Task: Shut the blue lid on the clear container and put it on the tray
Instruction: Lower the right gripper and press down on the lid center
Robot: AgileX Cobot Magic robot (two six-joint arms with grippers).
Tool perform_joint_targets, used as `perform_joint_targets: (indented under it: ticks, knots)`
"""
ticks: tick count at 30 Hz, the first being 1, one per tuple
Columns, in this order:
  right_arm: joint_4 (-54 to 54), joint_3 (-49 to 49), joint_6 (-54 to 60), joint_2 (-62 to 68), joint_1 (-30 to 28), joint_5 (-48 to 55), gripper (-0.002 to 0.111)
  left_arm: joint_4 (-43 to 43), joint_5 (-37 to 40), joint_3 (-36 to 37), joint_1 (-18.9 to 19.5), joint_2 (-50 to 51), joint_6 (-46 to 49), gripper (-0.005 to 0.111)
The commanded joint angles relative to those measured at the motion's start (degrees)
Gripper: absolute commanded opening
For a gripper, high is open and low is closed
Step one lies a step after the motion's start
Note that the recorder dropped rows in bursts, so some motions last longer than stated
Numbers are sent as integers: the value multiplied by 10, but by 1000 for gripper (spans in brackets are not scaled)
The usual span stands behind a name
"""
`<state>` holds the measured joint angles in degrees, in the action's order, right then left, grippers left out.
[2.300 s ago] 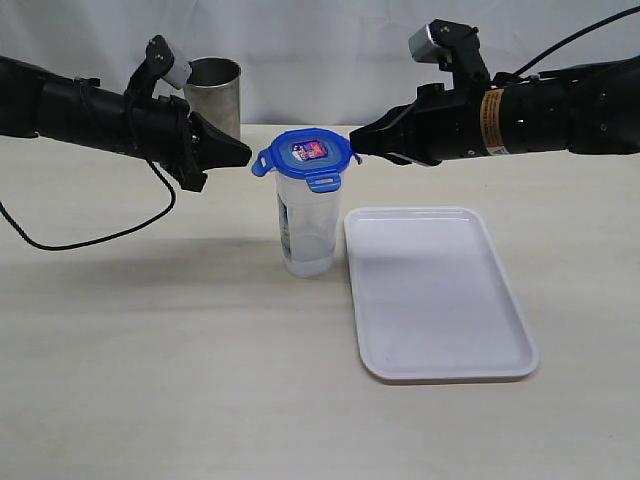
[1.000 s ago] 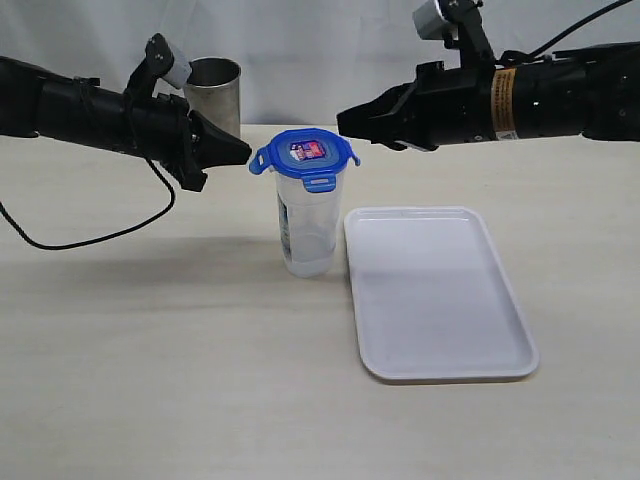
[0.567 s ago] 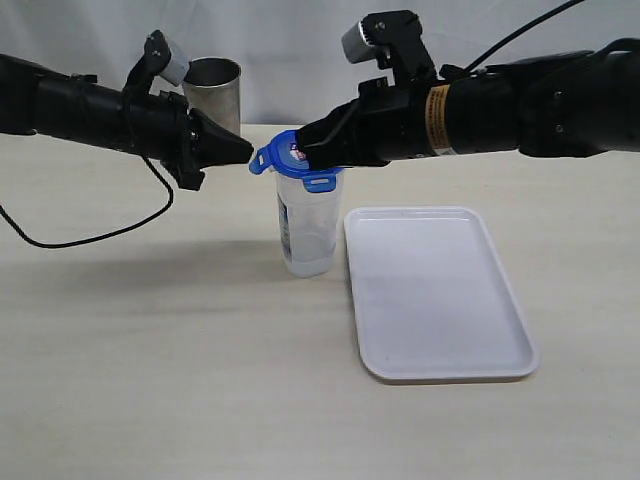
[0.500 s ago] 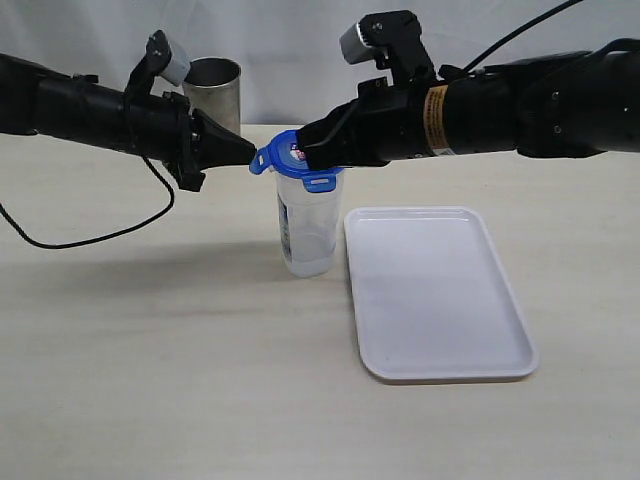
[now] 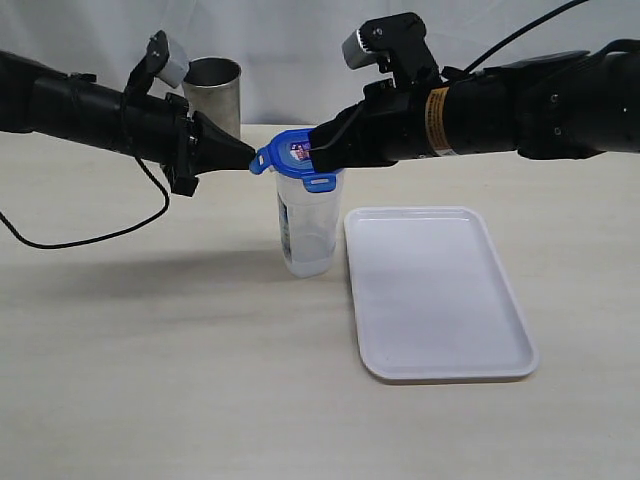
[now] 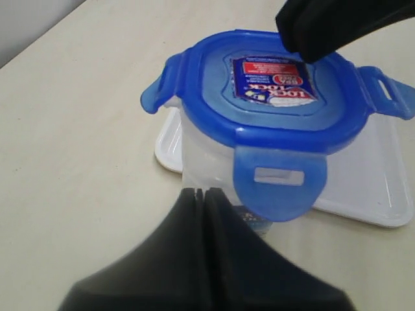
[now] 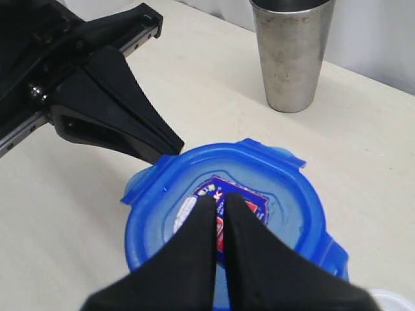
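Far left: left gripper (image 5: 245, 158), fingers together, tip at a side flap of the translucent blue four-flap plastic lid (image 6: 214, 97). Seated atop the tall clear plastic container (image 5: 305, 230) on the surface, flaps seemingly unlatched. Right gripper (image 7: 219, 197), fingers together, apparently pressing on top. Remaining: latching, then transfer onto the flat white rectangular plastic tray (image 5: 440, 290) just right.

The container (image 5: 305, 235) stands upright just left of the tray (image 5: 440, 300), the lid (image 5: 296, 165) on top. The right gripper (image 5: 322, 150), closed, reaches over the lid; the left gripper (image 5: 245, 157), closed, points at its left flap.
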<state>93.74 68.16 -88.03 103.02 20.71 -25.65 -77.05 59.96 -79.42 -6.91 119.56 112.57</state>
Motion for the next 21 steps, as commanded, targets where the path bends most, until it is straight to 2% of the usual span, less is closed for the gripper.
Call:
perform_joint_targets:
  ticks: [1, 11, 17, 21]
  knots:
    - [5, 4, -3, 1, 0, 2, 4, 5, 13, -1, -1, -6, -7, 0]
    - [5, 4, -3, 1, 0, 2, 4, 24, 20, 0, -1, -6, -26, 0]
    - [5, 3, -3, 1, 0, 3, 4, 25, -44, 0, -1, -16, -50, 0]
    - [5, 3, -3, 1, 0, 3, 4, 25, -53, 0, -1, -27, -54, 0]
